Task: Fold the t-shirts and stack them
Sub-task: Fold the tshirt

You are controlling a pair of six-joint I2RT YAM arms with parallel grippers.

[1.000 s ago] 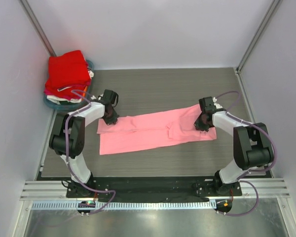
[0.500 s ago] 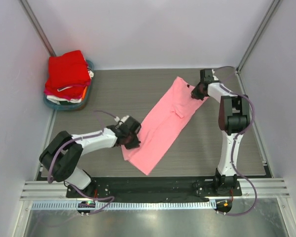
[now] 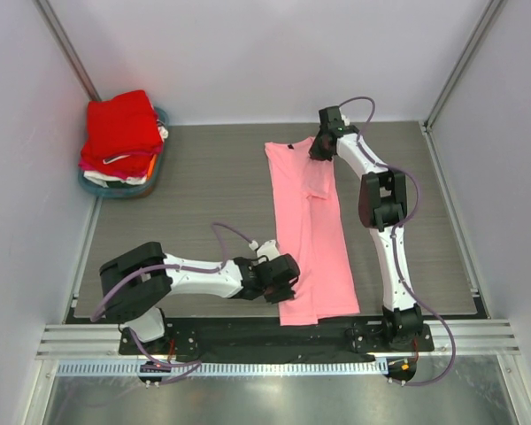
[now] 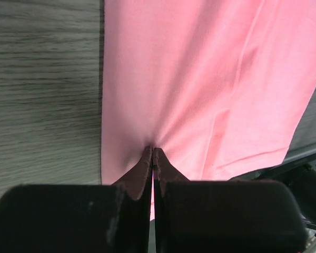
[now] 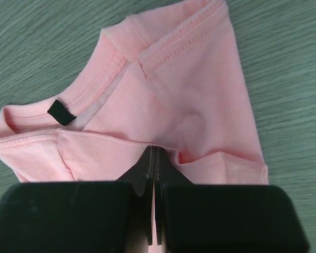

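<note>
Top view: a light pink t-shirt is lying flat on the grey wood-grain table as a long narrow strip, running from the far side to the near edge, right of centre. Its neck end is pointing far and its hem is reaching the near edge of the table.

The left gripper is reaching across low at the near end of the strip. In the left wrist view its fingers are pressing together on a small pucker of the pink cloth, close to the shirt's edge.

The right gripper is stretching out to the far end. In the right wrist view its fingers are pinching a folded edge of the same shirt just beside the collar. The sleeve is lying folded inward there, and the black neck label is showing inside the neckline.

In the far left corner a stack of folded t-shirts is sitting in a teal tray, well apart from the pink shirt. A red t-shirt is lying on top, with magenta, orange and white edges showing beneath.
</note>
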